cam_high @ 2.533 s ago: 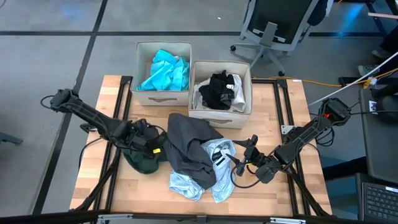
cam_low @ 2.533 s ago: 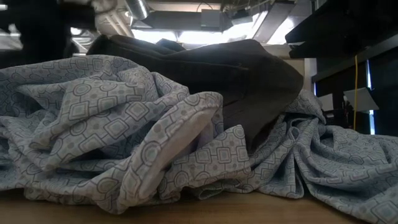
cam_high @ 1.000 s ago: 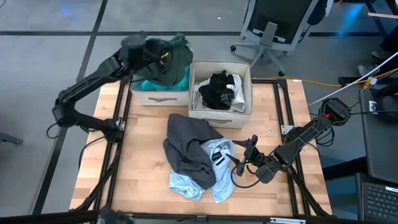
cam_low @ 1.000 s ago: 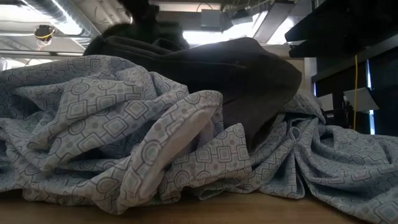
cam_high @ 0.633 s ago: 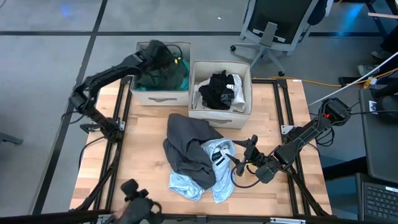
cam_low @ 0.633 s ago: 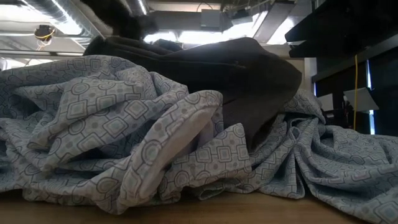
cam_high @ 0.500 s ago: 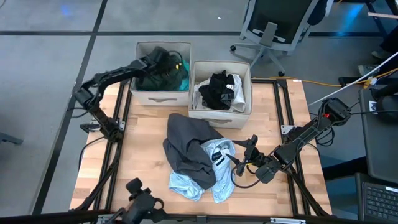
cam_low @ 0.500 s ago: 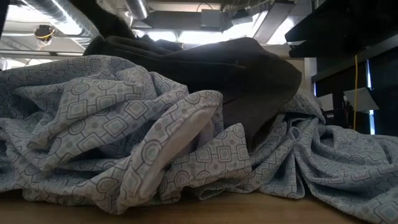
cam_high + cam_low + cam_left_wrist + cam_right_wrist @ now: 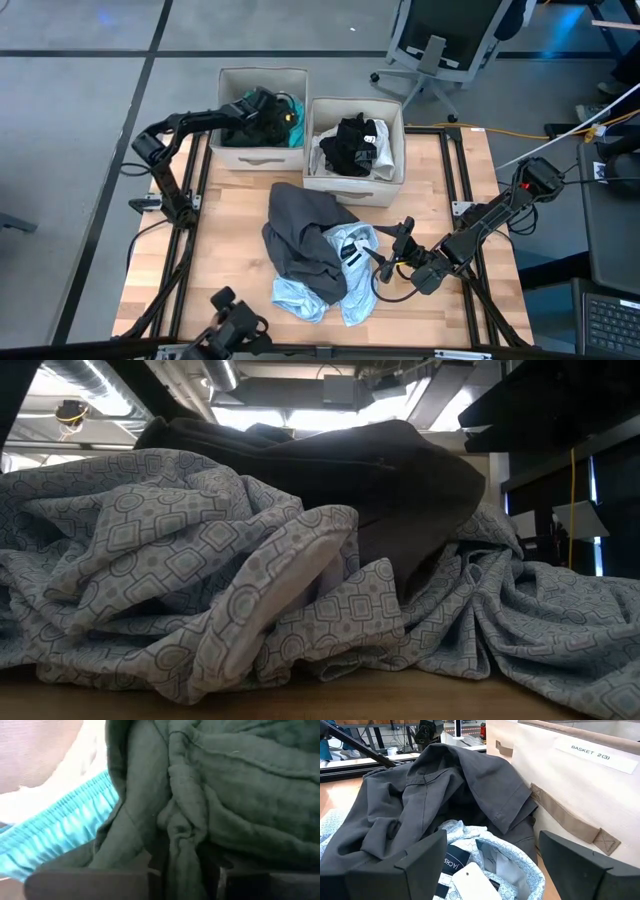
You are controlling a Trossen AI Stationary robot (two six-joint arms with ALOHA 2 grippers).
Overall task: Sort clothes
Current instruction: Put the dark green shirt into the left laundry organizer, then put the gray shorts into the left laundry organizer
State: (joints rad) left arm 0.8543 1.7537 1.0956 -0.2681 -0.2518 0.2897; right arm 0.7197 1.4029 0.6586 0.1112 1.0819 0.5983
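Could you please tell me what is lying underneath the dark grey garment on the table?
Under the dark grey garment lies a pale blue-grey patterned shirt, its edges spreading out on the table. Whatever else the grey fabric covers cannot be seen.

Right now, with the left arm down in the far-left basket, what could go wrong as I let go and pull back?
The left gripper looks clamped on a fold of the dark green garment; unless the jaws open fully, retracting could drag it back out of the left basket. Green fabric lies over the turquoise garment, so that might snag too. The right gripper waits open by the dark grey garment.
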